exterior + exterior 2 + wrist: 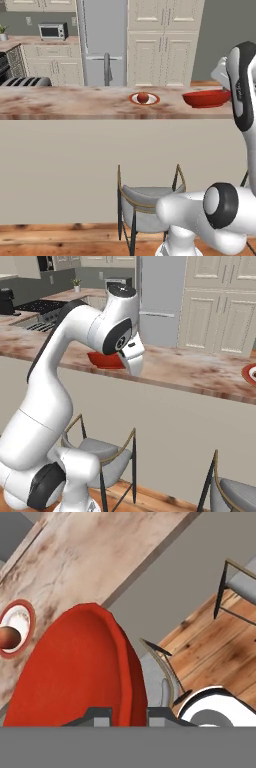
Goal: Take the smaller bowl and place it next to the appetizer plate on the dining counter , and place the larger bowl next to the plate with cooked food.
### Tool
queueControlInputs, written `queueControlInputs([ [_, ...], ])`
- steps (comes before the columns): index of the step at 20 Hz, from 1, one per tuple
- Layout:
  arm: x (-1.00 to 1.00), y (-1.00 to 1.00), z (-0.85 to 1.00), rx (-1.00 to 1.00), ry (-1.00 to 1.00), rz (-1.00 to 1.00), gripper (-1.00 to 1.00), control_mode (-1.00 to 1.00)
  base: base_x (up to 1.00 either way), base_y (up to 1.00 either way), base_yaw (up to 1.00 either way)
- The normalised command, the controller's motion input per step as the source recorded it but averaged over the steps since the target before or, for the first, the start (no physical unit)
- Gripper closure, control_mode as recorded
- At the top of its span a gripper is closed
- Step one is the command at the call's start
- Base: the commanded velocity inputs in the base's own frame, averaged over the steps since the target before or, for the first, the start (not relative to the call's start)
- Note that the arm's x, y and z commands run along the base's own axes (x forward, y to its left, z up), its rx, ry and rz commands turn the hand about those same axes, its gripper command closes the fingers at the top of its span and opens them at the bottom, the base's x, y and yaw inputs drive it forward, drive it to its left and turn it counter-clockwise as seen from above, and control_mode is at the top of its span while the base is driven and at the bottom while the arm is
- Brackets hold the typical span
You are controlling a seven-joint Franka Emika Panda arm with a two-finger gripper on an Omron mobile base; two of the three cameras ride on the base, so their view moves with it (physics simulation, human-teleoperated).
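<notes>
A grey (26, 81), black-slotted thing shows behind the far left end of the desk (75, 102), a long slab of pinkish veined marble above a plain beige front. Further right on it is the small white plate (144, 98) with a reddish rim, carrying one round red-brown lump of food. Near it to the right, with bare marble between them, is the red bowl (206, 98): glossy, plain, round and shallow, its rim a shade brighter than its sides. In the left base view its bottom appears to meet the desk near the front edge, though I cannot tell for sure whether it rests there or hangs just above. The white arm crosses in front of its right side. In the right base view the bowl (106, 360) peeks out from behind the arm's wrist. From the hand view, the bowl (80, 672) looms large and its rim runs down between the two dark tips of the gripper (129, 713), which is clamped on that rim. Below the desk stands a grey stool (145, 205) with a thin metal frame
</notes>
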Motion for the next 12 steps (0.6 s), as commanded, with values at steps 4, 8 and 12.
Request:
queueControlInputs([
  [4,0.28,0.00,-0.18,0.00,0.05,0.00,1.00,-1.00,0.00,0.00,0.00],
  [8,0.24,-0.01,-0.14,0.00,0.07,0.00,1.00,-1.00,0.00,0.00,0.00],
  [12,0.25,-0.09,-0.05,0.00,0.06,0.00,1.00,-1.00,0.00,0.00,0.00],
])
